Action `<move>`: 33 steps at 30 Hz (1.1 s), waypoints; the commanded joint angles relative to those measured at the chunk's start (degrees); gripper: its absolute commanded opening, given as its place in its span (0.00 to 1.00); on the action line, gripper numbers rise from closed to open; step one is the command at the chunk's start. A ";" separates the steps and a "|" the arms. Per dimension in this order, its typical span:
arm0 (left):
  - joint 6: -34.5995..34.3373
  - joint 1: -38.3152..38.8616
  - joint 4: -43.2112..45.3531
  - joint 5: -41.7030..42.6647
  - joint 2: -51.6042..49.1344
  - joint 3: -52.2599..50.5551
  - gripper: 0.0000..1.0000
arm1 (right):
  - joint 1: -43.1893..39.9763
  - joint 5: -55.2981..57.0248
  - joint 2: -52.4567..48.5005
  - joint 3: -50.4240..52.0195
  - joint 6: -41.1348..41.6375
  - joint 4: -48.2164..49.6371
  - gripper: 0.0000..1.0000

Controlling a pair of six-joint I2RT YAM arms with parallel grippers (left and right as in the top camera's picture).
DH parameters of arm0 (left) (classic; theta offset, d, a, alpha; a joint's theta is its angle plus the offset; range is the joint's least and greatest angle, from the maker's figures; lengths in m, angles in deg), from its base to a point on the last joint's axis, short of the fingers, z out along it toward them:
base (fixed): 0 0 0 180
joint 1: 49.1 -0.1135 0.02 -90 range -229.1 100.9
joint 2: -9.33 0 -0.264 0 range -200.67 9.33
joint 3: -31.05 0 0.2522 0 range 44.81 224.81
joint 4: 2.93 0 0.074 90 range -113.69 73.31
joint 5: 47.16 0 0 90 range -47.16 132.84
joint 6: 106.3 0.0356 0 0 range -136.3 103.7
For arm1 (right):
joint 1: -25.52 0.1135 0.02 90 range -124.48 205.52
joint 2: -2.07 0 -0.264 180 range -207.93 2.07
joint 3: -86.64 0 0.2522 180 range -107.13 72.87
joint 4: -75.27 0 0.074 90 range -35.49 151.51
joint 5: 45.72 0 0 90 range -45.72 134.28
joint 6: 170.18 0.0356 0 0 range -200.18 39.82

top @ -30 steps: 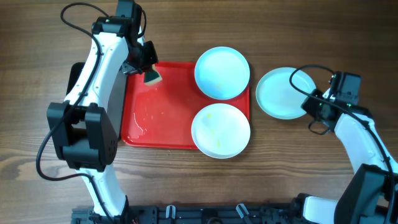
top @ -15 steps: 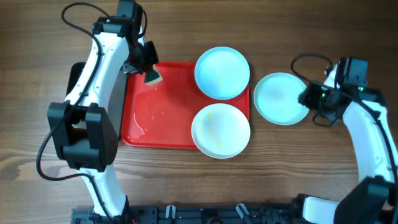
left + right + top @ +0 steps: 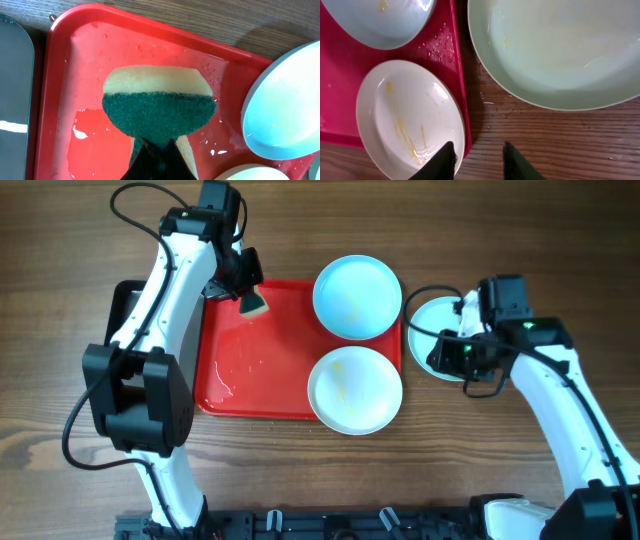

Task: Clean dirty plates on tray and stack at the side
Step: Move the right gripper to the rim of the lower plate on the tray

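Wooden tabletop (image 3: pixel 500 480) carries the red tray (image 3: pixel 260 370). On its right end sit the far plate (image 3: pixel 357 297) and the yellow-smeared near plate (image 3: pixel 355 390). A third plate (image 3: pixel 555 45) lies just right on the wood, probably starting the stack. The left gripper (image 3: pixel 155 152) pinches a sponge (image 3: pixel 157 105) over the tray's far-left corner, ready for scrubbing. The right gripper (image 3: pixel 479 157) hovers beside the near plate with its fingers apart.

Both arms are white shells with chunky black joints. Left arm (image 3: pixel 165 280) has a thin black cable (image 3: pixel 130 195) looping off its top, right arm (image 3: pixel 560 395) too. Fingers (image 3: pixel 442 160) are matte black.
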 commanded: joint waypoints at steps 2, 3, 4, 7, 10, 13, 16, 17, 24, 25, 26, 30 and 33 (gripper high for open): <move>-0.74 0.00 0.85 -0.15 -0.15 0.48 0.04 | 1.31 -0.76 -0.81 3.74 -0.13 3.39 0.30; -0.74 0.00 0.85 -0.15 -0.48 0.48 0.04 | 1.70 -0.76 -0.83 4.44 -0.20 4.28 0.30; -0.74 0.00 0.83 -0.15 -0.66 0.48 0.04 | 2.16 -0.76 -0.85 4.96 -0.33 4.98 0.30; -0.76 0.00 0.85 -0.15 -0.90 0.48 0.04 | 4.94 -0.74 -1.31 6.78 -0.31 7.45 0.30; -0.74 0.00 0.83 -0.15 -0.90 0.48 0.04 | 7.48 -0.70 -3.23 7.74 -0.17 9.60 0.31; -0.74 0.00 0.83 -0.15 -0.90 0.48 0.04 | 9.77 -0.74 -7.06 7.76 -0.17 10.62 0.31; -0.74 0.00 0.85 -0.15 -0.90 0.48 0.04 | 11.13 -0.76 -9.92 7.76 -0.37 11.21 0.31; -0.74 0.00 0.85 -0.15 -0.90 0.48 0.04 | 11.45 -0.81 -10.32 7.76 -0.59 11.45 0.30; -0.74 0.00 0.85 -0.15 -0.90 0.48 0.04 | 12.61 -0.50 -11.52 7.76 -0.68 13.09 0.14; -0.74 0.00 0.85 -0.17 -0.90 0.48 0.04 | 12.61 -0.50 -11.52 7.76 -0.70 13.20 0.10; -0.74 0.00 0.85 -0.15 -0.90 0.48 0.04 | 12.61 -0.52 -11.52 7.76 -0.68 13.20 0.06; -0.74 0.00 0.87 -0.15 -0.90 0.48 0.04 | 12.61 -0.70 -11.50 7.74 -0.57 12.76 0.04; -0.72 0.00 0.87 -0.15 -0.90 0.48 0.04 | 14.05 -1.44 -11.50 6.58 -0.63 11.61 0.04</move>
